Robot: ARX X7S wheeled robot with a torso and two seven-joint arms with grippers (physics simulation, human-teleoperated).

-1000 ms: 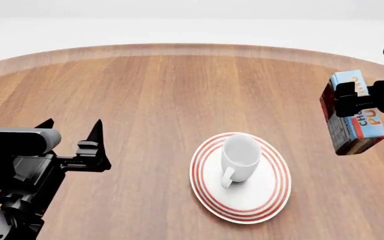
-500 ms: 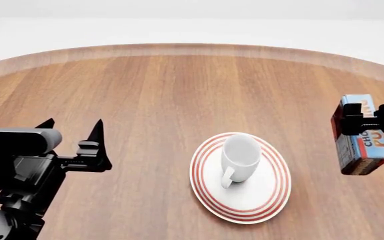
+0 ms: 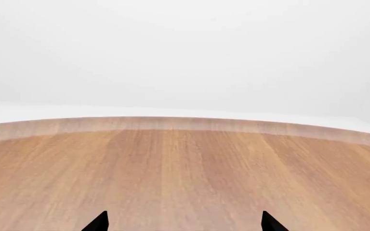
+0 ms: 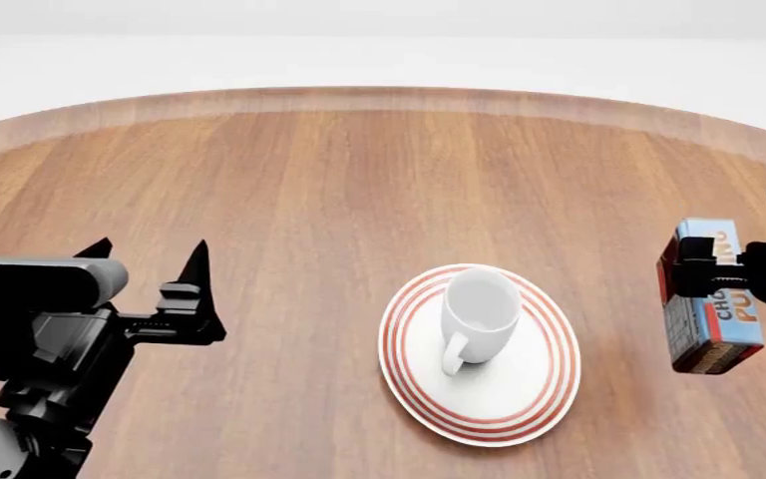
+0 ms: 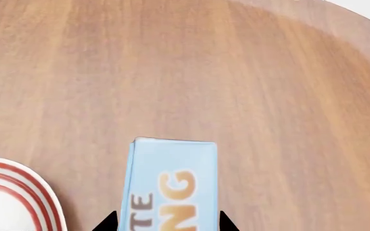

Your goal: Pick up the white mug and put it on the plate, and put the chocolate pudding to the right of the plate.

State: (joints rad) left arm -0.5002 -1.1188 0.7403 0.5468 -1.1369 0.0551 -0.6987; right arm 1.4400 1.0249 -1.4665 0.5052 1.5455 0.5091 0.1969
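Observation:
The white mug stands upright on the red-ringed plate, its handle toward me. My right gripper is shut on the chocolate pudding, holding the carton upright and low over the wood just right of the plate; I cannot tell if it touches the table. In the right wrist view the light blue carton fills the space between the fingertips, with the plate rim beside it. My left gripper hovers open and empty left of the plate; its wrist view shows the left gripper over bare wood.
The round wooden table has a raised rim running along the far side. A white floor lies beyond it. The table's right edge is some way from the carton.
The right gripper has carried the carton down and a little nearer, turning it more upright beside the plate. The left arm, mug and plate have hardly moved.

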